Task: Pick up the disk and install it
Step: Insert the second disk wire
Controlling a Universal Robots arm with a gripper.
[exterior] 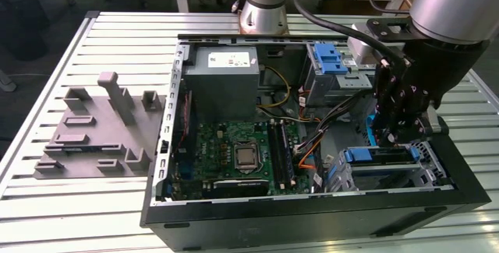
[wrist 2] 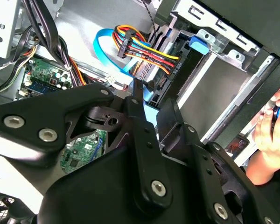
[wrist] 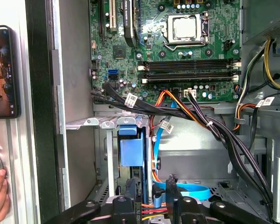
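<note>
The disk point(exterior: 378, 155) stands on edge in the drive bay point(exterior: 425, 174) at the near corner of the open computer case, on the exterior view's right. Its blue carrier frame runs along its upper edge. In the first wrist view the disk point(wrist: 130, 149) sits between the bay's metal walls. My gripper point(exterior: 387, 141) hangs straight down over the disk, at or just above the blue frame. Whether it touches the disk is hidden by its own black body. In the second wrist view the gripper point(wrist 2: 154, 111) is close to a bundle of coloured cables point(wrist 2: 144, 53).
Inside the case are a grey power supply box point(exterior: 226, 83), the green motherboard point(exterior: 242, 153) and a blue latch on a metal cage point(exterior: 331, 60). Black cable bundles point(wrist: 200, 116) cross beside the bay. A grey fixture point(exterior: 93, 130) lies on the slatted table. A person's hand point(wrist 2: 270, 130) is near the case.
</note>
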